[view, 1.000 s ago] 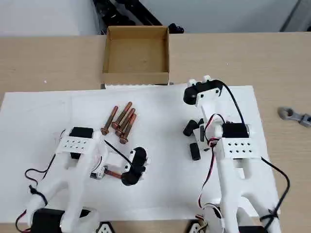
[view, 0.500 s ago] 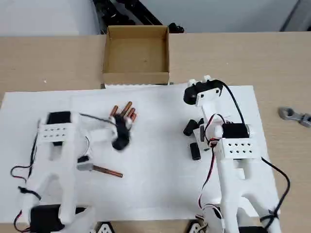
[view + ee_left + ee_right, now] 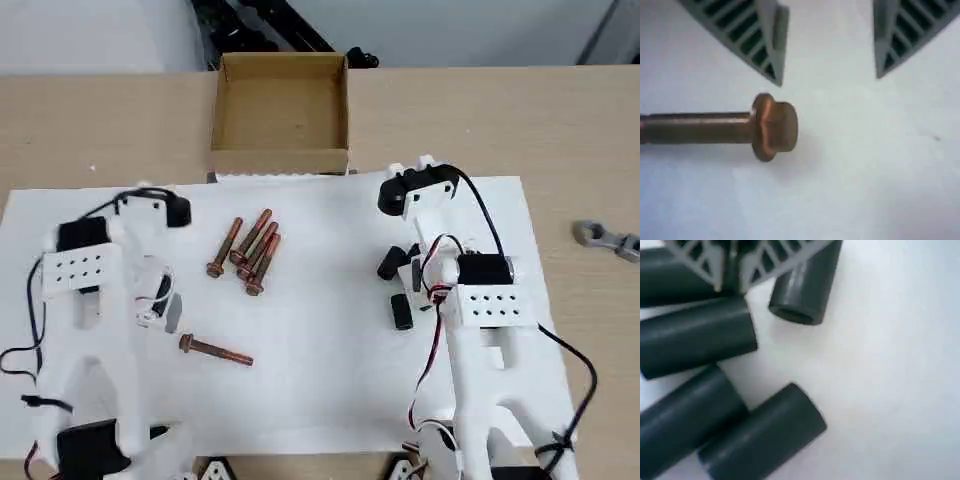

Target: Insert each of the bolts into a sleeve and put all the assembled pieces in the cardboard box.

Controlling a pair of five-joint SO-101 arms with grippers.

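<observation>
Nothing is yet assembled: the left hand (image 3: pixel 827 79) is held apart over one bolt (image 3: pixel 740 127), four more bolts (image 3: pixel 248 250) are left loose, the cardboard box (image 3: pixel 280 160) is unfilled, and the sleeves (image 3: pixel 695 337) are bunched under the right hand (image 3: pixel 731 287), whose grip cannot be told.

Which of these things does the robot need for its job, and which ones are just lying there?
For the job:
- cardboard box
- bunch of bolts
- single bolt, lying apart from the bunch
- black sleeves

Just lying about:
- metal tool, off the white sheet on the bare table
- dark clutter behind the box
</observation>
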